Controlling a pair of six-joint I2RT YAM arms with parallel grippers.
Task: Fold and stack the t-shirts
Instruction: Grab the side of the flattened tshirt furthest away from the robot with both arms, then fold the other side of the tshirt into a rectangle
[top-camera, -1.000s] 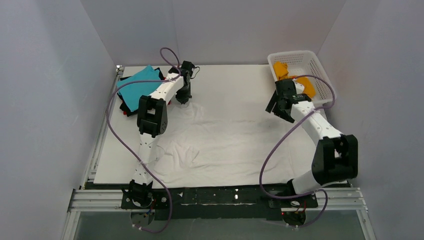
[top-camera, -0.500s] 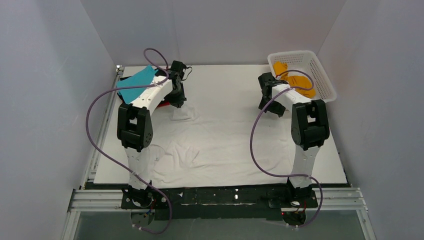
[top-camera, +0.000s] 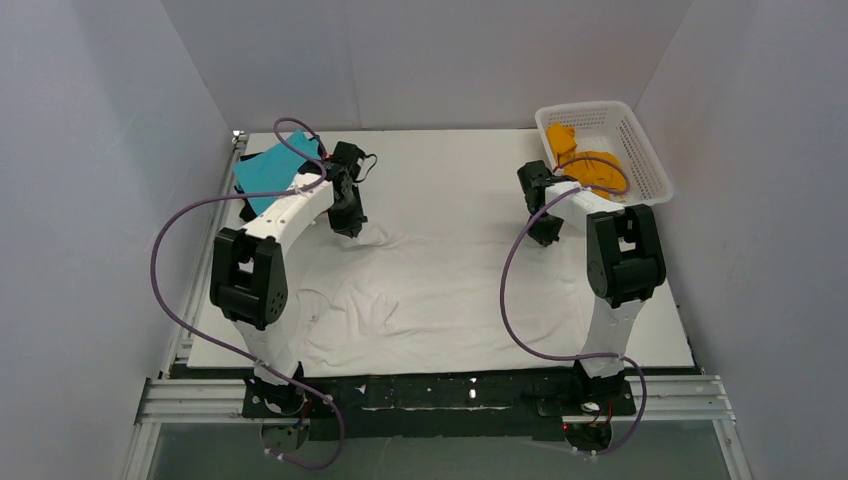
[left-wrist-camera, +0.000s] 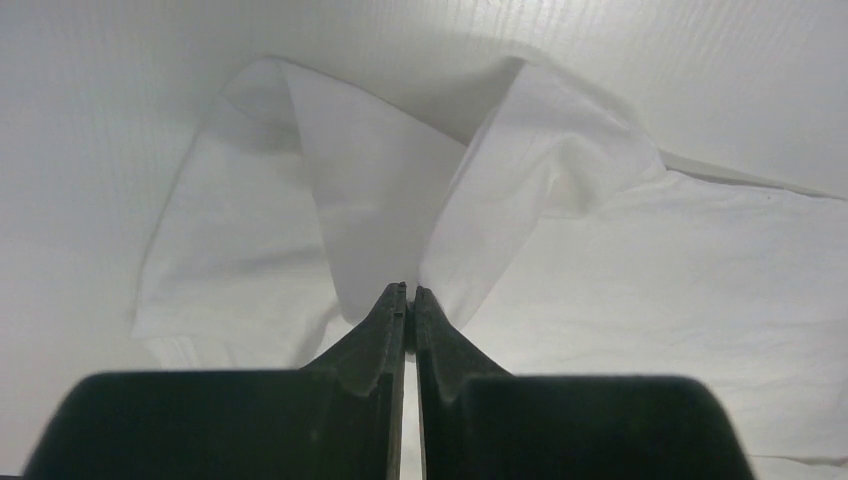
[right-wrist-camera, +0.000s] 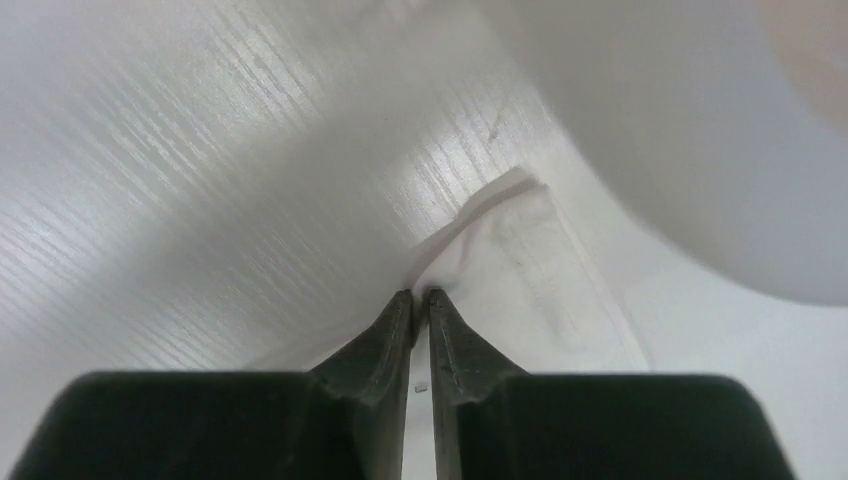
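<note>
A large white t-shirt (top-camera: 450, 290) lies spread and wrinkled over the table. My left gripper (top-camera: 350, 228) is at its far left corner, shut on a raised fold of the white cloth (left-wrist-camera: 560, 170); the jaws (left-wrist-camera: 410, 291) stand pressed together on it. My right gripper (top-camera: 543, 238) is at the shirt's far right edge, its jaws (right-wrist-camera: 421, 295) closed on the hem (right-wrist-camera: 520, 250). A teal t-shirt (top-camera: 268, 172) lies on a black one (top-camera: 246, 211) at the far left. An orange t-shirt (top-camera: 592, 166) sits in the basket.
The white lattice basket (top-camera: 652, 165) stands at the far right corner, close behind the right arm. The pile with the teal shirt lies just left of the left arm. Grey walls enclose the table on three sides.
The right gripper has gone from open to shut on the shirt's far right edge. The left arm has risen at the elbow, its gripper still holding the fold and drawn slightly nearer.
</note>
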